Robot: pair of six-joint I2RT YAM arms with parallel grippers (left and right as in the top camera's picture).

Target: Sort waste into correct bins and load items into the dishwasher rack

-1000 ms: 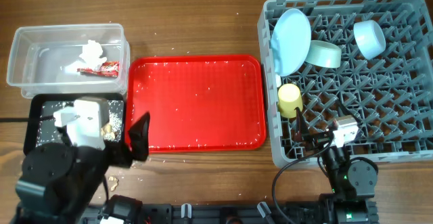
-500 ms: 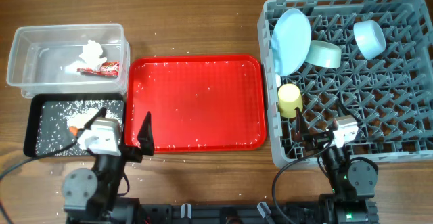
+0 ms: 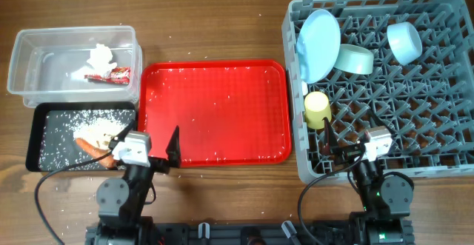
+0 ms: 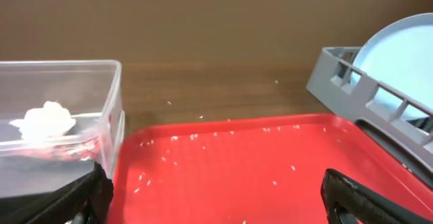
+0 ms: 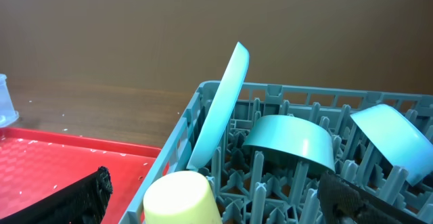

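The grey dishwasher rack (image 3: 444,89) holds the pale blue plate (image 3: 318,44), mint-green bowl (image 3: 355,58), light blue bowl (image 3: 404,41) and yellow cup (image 3: 317,108). The clear bin (image 3: 44,45) holds the white tissue (image 3: 100,55) and red wrapper (image 3: 109,73). The black bin (image 3: 37,138) holds beige crumbs (image 3: 89,123) and the orange carrot (image 3: 92,149). My left gripper (image 3: 152,147) is open and empty at the red tray's front left corner. My right gripper (image 3: 346,143) is open and empty over the rack's front edge, near the cup (image 5: 183,197). The spoon is out of view.
The flat red tray (image 3: 215,112) lies between the bins and the rack, dotted with small crumbs. A few crumbs lie on the wooden table by the black bin. The left wrist view shows the tray (image 4: 257,163), the clear bin (image 4: 111,109) and the rack's corner (image 4: 338,68).
My left arm has drawn back from over the black bin toward the table's front edge and moved right. The carrot now shows in the black bin. The right arm has not moved.
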